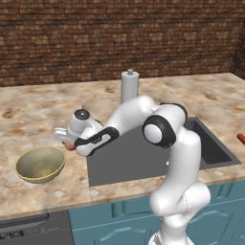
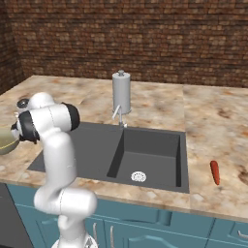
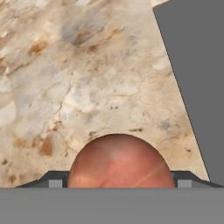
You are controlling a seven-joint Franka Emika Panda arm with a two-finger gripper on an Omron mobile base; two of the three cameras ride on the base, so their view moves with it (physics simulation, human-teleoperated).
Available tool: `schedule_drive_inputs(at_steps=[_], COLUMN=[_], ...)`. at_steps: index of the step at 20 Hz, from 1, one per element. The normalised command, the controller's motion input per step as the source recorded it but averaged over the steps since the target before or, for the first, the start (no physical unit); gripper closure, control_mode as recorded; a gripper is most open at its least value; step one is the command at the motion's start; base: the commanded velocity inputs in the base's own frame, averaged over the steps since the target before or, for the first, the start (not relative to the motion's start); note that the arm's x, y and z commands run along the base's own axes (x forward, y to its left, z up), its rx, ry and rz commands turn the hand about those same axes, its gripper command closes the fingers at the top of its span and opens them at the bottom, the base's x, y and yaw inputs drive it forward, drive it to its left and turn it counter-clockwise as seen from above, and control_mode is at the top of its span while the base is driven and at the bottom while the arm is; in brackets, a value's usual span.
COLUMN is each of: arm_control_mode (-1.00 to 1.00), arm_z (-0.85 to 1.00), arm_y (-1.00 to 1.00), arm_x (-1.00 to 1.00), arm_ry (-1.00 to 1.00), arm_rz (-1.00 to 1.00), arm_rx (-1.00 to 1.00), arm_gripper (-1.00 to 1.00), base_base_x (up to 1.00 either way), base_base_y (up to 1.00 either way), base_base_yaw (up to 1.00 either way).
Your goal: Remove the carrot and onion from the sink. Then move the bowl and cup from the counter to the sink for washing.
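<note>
Round, glossy reddish-brown onion (image 3: pixel 121 162)

Beige-and-tan marbled stone for the surface (image 1: pixel 43 107), with rusty blotches. Dark grey sink (image 2: pixel 145 145), white round drain (image 2: pixel 138 177). Reddish-brown onion (image 3: pixel 121 162) with faint orange streaks. Orange-red carrot (image 2: pixel 215 172). Olive-yellow bowl (image 1: pixel 40 164), pale rim, speckled inside. Grey canister (image 2: pixel 121 92). Teal cabinets (image 2: pixel 145 225). Red-brown brick wall (image 1: pixel 119 33). White arm (image 1: pixel 177 158), dark joints.
</note>
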Motion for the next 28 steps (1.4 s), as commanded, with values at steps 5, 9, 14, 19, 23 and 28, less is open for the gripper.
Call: schedule_drive_inputs(at_steps=[5,9,14,19,23,28], arm_control_mode=[-1.00,-1.00,-1.00,-1.00,-1.00,-1.00], arm_z=[-0.17,-0.11,-0.07,-0.06,-0.11,-0.19], arm_y=[0.19,0.09,0.03,0.00,0.01,0.07], arm_x=[0.19,0.21,0.24,0.20,0.14,0.10], arm_ry=[0.12,0.10,0.08,0.04,0.02,0.02], arm_rz=[-0.06,-0.05,-0.04,-0.02,-0.01,-0.02], arm_rx=[0.01,0.00,0.00,0.00,0.00,0.00], arm_gripper=[1.00,1.00,1.00,1.00,1.00,1.00], base_base_x=[0.00,0.00,0.00,0.00,0.00,0.00], base_base_y=[0.00,0.00,0.00,0.00,0.00,0.00], base_base_yaw=[0.00,0.00,0.00,0.00,0.00,0.00])
